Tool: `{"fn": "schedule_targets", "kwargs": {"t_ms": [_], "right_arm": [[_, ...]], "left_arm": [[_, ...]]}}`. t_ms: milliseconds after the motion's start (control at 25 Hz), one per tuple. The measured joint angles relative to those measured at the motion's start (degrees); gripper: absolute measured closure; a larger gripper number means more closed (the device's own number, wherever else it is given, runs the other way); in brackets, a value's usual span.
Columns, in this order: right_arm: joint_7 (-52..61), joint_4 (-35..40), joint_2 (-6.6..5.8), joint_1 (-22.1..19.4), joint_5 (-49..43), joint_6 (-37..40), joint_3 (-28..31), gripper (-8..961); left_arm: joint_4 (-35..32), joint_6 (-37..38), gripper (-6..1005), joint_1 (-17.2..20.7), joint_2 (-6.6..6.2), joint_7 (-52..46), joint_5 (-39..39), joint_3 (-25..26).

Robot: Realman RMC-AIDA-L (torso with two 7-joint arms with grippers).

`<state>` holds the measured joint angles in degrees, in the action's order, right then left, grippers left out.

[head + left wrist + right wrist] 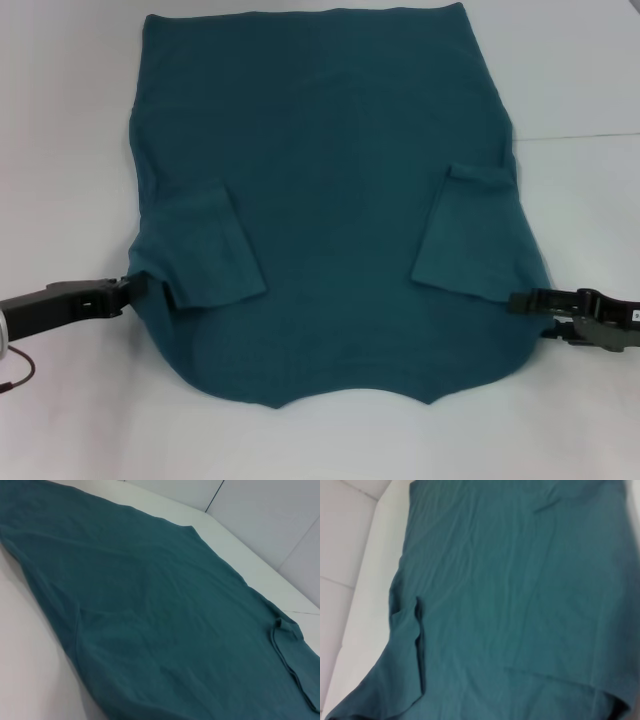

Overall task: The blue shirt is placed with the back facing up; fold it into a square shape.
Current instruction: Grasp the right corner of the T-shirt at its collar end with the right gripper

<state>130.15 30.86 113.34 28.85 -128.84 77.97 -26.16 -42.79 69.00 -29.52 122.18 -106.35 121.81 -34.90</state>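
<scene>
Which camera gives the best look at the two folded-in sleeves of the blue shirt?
The head view: it shows the whole blue shirt with both sleeves folded inward on top. The left wrist view catches only one sleeve at its edge; the right wrist view shows one sleeve fold close up.

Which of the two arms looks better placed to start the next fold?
Neither clearly: the left end effector and right end effector each sit at their own side edge of the blue shirt, sleeves already folded in. Probably both together.

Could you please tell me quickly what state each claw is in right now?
Left claw: at the blue shirt's left edge; closed on it.
Right claw: at the shirt's right edge; open.
</scene>
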Motion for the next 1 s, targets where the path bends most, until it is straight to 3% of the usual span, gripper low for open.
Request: {"fn": "schedule_targets", "kwargs": {"t_ms": [1000], "right_arm": [[0.8,-0.4,-0.03,0.8,-0.5,-0.9,-2.3,104]], "left_arm": [[0.1,0.0,935,-0.4,-0.07,0.0,0.0,0.1]]}}
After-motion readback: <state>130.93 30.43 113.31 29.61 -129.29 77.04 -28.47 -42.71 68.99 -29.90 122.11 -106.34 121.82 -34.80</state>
